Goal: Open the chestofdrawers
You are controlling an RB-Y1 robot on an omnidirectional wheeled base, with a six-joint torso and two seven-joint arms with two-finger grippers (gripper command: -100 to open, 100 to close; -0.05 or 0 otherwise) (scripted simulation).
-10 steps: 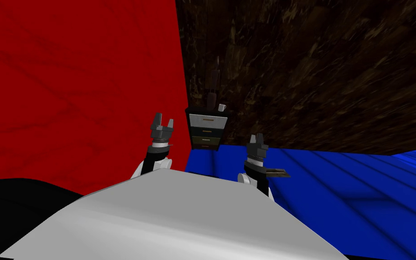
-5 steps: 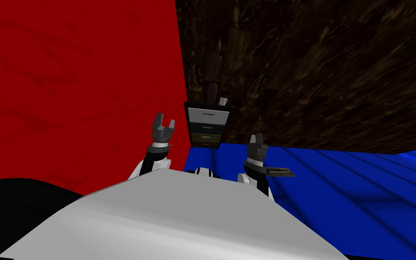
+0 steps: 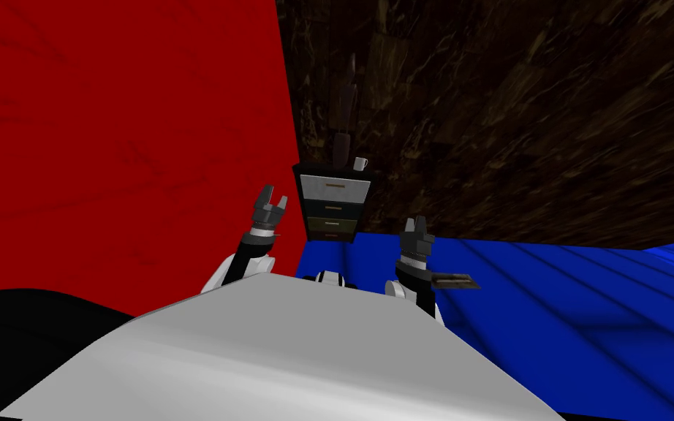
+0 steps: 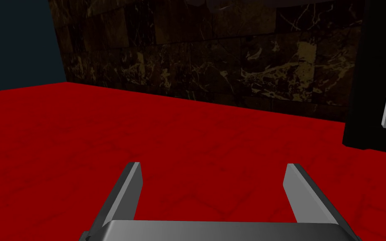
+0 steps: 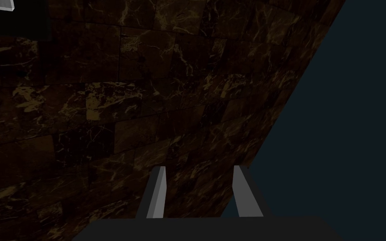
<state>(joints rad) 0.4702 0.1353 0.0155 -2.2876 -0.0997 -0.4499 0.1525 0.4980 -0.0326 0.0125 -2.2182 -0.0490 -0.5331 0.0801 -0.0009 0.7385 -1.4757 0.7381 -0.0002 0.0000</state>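
Left hand (image 3: 273, 194) was up beside the red wall (image 3: 109, 146), fingers spread wide, empty. Right hand (image 3: 416, 219) was over the blue floor (image 3: 547, 292), fingers closer but gapped, empty. Chest of drawers (image 3: 332, 201) stood well beyond both, in the corner against the dark marbled wall (image 3: 511, 110). It was upright, long axis vertical, stacked fronts facing me, seemingly closed. White mug (image 3: 360, 164) sat on top. Judged: approach step. Next: close in, then a hand to a drawer handle.
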